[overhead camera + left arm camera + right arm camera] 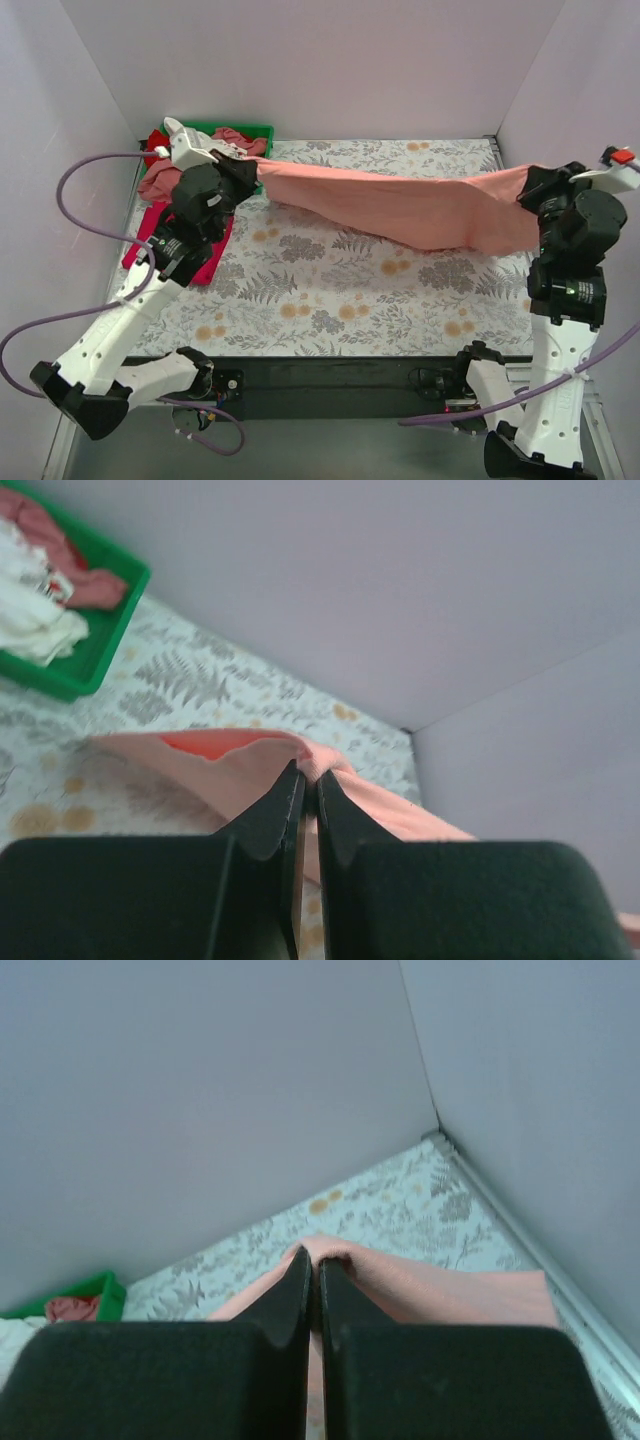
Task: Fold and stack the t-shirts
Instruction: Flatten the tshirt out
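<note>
A large salmon-pink t-shirt (400, 205) hangs stretched between both grippers above the floral table, sagging toward the right. My left gripper (250, 168) is shut on its left end; in the left wrist view the jaws (308, 780) pinch a fold of the pink cloth (230, 765). My right gripper (530, 185) is shut on its right end; in the right wrist view it (314, 1260) pinches the cloth (450, 1295). A magenta-red t-shirt (205, 262) lies flat at the left, partly under the left arm. A dusty-rose tee (158, 183) lies bunched beside it.
A green plastic tray (258, 132) stands at the back left with white and red shirts in it; it also shows in the left wrist view (95, 650). Lilac walls close in the table on three sides. A black rail (330, 375) runs along the near edge.
</note>
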Tool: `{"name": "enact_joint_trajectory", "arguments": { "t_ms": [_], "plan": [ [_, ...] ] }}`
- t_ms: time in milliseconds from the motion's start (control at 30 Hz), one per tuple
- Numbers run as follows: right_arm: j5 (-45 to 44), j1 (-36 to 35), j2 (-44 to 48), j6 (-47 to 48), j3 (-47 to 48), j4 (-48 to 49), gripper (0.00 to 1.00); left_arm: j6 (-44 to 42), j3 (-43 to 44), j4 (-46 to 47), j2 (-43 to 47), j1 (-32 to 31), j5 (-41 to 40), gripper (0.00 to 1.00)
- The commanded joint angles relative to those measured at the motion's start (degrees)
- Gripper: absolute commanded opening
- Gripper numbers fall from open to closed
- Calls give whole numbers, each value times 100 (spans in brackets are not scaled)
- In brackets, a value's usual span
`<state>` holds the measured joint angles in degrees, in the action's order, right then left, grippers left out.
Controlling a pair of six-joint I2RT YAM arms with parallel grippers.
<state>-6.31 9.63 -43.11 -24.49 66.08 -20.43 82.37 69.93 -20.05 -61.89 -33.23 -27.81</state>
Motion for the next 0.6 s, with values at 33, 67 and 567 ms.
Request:
{"name": "enact_joint_trajectory", "arguments": {
  "t_ms": [33, 67, 567],
  "plan": [
    [-486, 4, -364, 637, 1659, -198, 1, -906, 1021, 335, 326, 19, 448, 0],
    [-520, 4, -417, 691, 2141, -225, 1, -959, 1188, 335, 361, 19, 670, 0],
    [-12, 4, -1041, 1526, 5889, -612, 1, -1566, 3781, 98, 590, 27, 1744, 0]
  ]
}}
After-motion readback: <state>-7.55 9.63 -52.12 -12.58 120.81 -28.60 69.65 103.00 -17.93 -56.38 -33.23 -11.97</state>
